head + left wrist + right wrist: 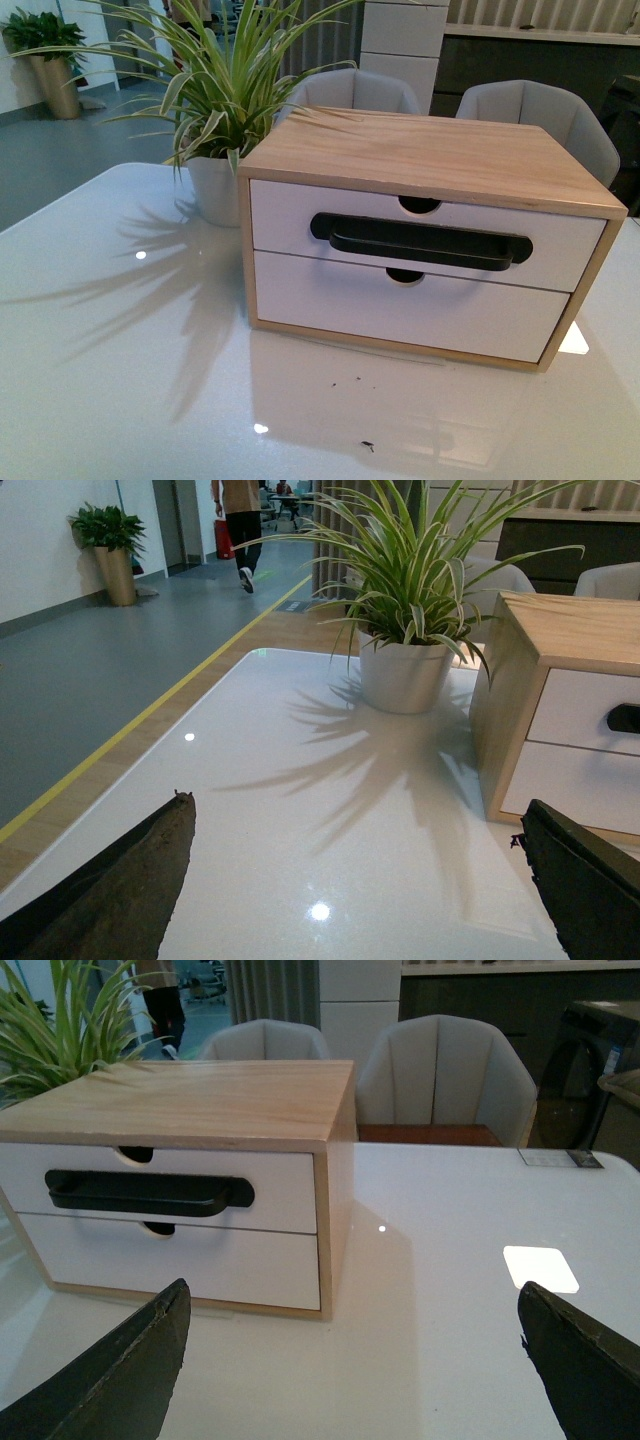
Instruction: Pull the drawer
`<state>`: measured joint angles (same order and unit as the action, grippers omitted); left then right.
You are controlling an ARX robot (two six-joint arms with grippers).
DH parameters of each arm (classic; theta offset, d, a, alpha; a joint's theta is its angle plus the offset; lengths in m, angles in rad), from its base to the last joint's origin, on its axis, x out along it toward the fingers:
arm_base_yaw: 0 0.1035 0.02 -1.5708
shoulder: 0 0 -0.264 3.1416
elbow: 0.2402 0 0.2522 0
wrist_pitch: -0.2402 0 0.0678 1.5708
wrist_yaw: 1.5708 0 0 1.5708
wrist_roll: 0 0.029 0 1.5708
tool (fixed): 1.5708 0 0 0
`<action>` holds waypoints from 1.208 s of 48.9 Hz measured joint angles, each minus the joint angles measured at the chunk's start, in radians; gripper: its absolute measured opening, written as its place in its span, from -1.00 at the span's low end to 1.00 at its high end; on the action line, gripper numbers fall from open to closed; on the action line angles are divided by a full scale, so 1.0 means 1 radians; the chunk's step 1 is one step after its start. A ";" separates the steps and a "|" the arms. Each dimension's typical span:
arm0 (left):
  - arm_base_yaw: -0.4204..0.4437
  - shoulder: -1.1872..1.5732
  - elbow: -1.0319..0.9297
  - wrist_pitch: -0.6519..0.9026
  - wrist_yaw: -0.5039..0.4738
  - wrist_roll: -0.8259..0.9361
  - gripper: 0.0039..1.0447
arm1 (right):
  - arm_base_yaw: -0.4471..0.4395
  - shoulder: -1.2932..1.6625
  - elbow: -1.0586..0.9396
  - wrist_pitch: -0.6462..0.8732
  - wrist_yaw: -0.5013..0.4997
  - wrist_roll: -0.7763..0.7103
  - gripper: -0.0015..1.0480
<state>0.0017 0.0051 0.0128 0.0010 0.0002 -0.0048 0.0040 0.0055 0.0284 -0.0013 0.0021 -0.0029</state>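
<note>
A light wood cabinet (430, 150) stands on the white table (120, 380). Its upper drawer (290, 215) has a white front, a long black bar handle (420, 242) and a half-round notch in its top edge; it sits shut. Below it is a white drawer front (400, 310) without a handle. Neither arm shows in the front view. My left gripper (355, 825) is open over bare table, left of the cabinet (520, 680). My right gripper (355, 1305) is open too, low before the cabinet's right corner, the drawer (270, 1175) and its handle (150, 1192) ahead of it.
A potted striped-leaf plant (215, 110) in a white pot stands against the cabinet's left side. Two grey chairs (540, 110) sit behind the table. A person (240, 520) walks in the far corridor. Small dark specks (367, 445) lie on the tabletop near me.
</note>
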 joint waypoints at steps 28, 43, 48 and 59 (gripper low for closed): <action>0.000 0.000 0.000 0.000 0.000 0.000 0.87 | 0.000 0.000 0.000 0.000 0.000 0.000 0.83; 0.003 0.005 0.002 -0.011 0.019 -0.006 0.87 | 0.009 0.021 0.014 -0.048 0.030 0.032 0.83; -0.036 0.138 0.027 -0.037 0.114 -0.013 0.87 | 0.003 0.201 0.061 -0.085 0.001 0.112 0.83; -0.204 0.604 0.141 0.320 0.204 0.131 0.87 | -0.051 0.599 0.230 0.042 -0.164 -0.037 0.83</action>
<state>-0.2020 0.6094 0.1539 0.3214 0.2043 0.1265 -0.0471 0.6044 0.2584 0.0402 -0.1623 -0.0402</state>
